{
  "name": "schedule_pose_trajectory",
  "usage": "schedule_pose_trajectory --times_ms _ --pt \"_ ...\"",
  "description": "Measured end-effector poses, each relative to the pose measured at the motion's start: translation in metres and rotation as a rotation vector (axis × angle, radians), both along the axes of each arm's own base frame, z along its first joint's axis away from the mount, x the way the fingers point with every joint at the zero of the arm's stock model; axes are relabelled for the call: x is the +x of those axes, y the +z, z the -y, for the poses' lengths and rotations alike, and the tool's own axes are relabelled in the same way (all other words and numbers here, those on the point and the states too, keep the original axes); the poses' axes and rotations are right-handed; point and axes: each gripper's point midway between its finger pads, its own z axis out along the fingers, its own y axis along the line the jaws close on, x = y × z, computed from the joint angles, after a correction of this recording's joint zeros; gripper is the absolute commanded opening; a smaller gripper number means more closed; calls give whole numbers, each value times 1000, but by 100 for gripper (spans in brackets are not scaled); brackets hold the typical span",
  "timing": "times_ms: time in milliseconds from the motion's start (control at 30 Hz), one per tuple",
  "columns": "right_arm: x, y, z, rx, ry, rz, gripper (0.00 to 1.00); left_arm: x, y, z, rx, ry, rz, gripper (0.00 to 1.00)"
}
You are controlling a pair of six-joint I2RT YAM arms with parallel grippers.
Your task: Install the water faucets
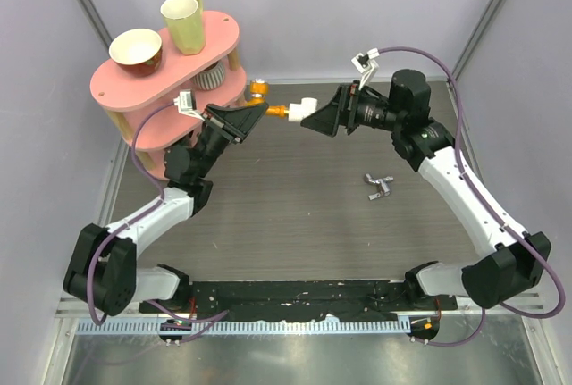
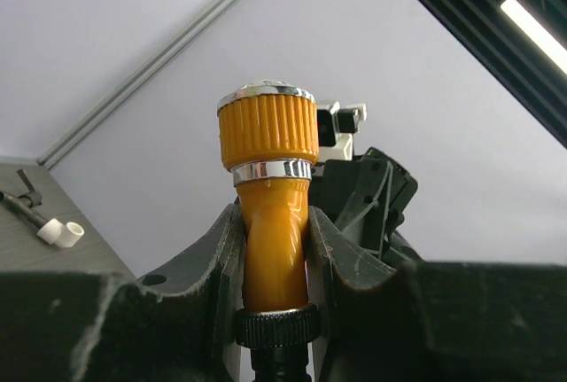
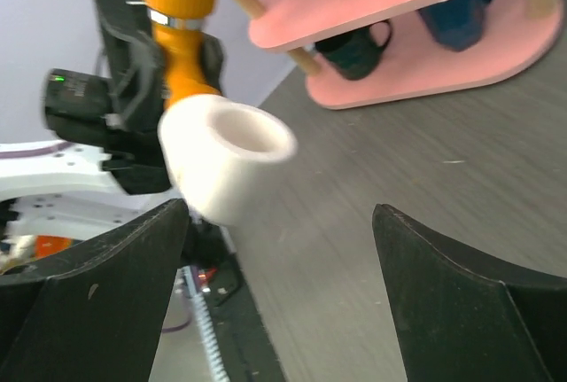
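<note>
My left gripper (image 1: 253,117) is shut on the orange tap (image 1: 278,112) and holds it above the table beside the pink rack. In the left wrist view the fingers (image 2: 213,253) clamp the tap's body (image 2: 273,249), and its ribbed silver-topped knob (image 2: 267,129) stands beyond them. The white pipe fitting (image 1: 307,104) sits at the tap's free end. My right gripper (image 1: 313,121) faces it with jaws wide open. In the right wrist view (image 3: 279,214) the fitting (image 3: 221,165) hangs by the left finger, ungripped, with the tap (image 3: 180,36) behind it.
A pink three-tier rack (image 1: 116,90) with a bowl (image 1: 136,50) and a yellow mug (image 1: 184,23) stands at the back left, close to the left gripper. A small silver tap piece (image 1: 379,187) lies on the table at the right. A dark piece with a white end (image 2: 58,232) lies on the table.
</note>
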Motion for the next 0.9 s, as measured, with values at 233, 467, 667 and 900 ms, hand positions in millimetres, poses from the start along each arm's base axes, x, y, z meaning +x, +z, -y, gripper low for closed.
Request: schedule_pose_trajectory --times_ms 233,467,667,900 --pt "5 -11 23 -156 -86 241 91 -1 5 -5 -58 -13 -90 0" --pt "-20 -18 50 -291 -124 635 91 16 -35 2 -6 -21 -324 0" --pt "-21 7 45 -395 -154 908 91 21 -36 5 44 -15 -429 0" --pt "-21 15 8 -558 -113 1118 90 16 -19 9 67 -42 -449 0"
